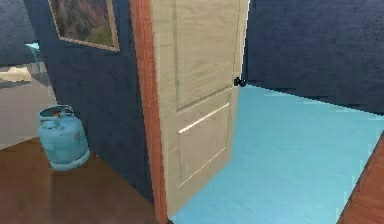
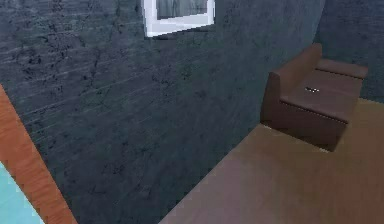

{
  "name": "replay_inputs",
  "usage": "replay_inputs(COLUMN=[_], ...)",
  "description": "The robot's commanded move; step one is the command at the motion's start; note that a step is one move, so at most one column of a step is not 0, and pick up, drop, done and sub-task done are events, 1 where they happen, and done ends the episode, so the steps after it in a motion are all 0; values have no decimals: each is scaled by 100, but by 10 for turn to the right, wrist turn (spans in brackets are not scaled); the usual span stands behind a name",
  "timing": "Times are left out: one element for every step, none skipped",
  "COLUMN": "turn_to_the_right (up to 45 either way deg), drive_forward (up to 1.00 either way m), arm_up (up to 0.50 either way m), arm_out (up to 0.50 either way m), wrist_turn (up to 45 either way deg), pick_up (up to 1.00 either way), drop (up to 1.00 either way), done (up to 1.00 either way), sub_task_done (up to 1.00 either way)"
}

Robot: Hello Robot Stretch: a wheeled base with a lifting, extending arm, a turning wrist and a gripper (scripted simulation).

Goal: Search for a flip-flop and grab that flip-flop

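1. Step in hand: search phase. Where the flip-flop lies can't be told yet, so no grab is set up.
2. Fwd view: pale wooden panelled door (image 1: 200,90) w/ small dark knob (image 1: 239,81) stands ajar in an orange-brown door frame (image 1: 147,110). Beyond it is a room w/ light-blue smooth floor (image 1: 290,150) and dark blue walls.
3. At that view's left, a blue-green metal gas cylinder (image 1: 63,137) stands on brown wood floor (image 1: 60,195), just beside the dark blue wall. A framed painting (image 1: 85,22) hangs above it.
4. Arm side view: dark textured brick-look wall (image 2: 150,110) w/ a white-framed picture (image 2: 178,15) up top. A brown boxy sofa (image 2: 310,95) sits at the right, against the wall, on the brown floor.
5. A small pale speck (image 2: 312,90) lies on the sofa seat; too small to tell what it is.
6. Gripper state: can't tell from these pics.
7. Next move, my read: keep looking. Either drive through the doorway to scan the blue-floored room, or turn toward the sofa to check the speck and the floor round it. Flip-flops likely lie low, so floor edges and corners matter most.
8. Watch-out: door leaf and frame are close ahead, so the base needs to line up w/ the gap before going through.
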Motion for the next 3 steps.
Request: replay_inputs(turn_to_the_right=[120, 0, 210], drive_forward=[0, 100, 0], arm_up=[0, 0, 0], arm_out=[0, 0, 0], wrist_turn=[0, 0, 0], pick_up=[0, 0, 0], drop=[0, 0, 0], done=[0, 0, 0], sub_task_done=[0, 0, 0])
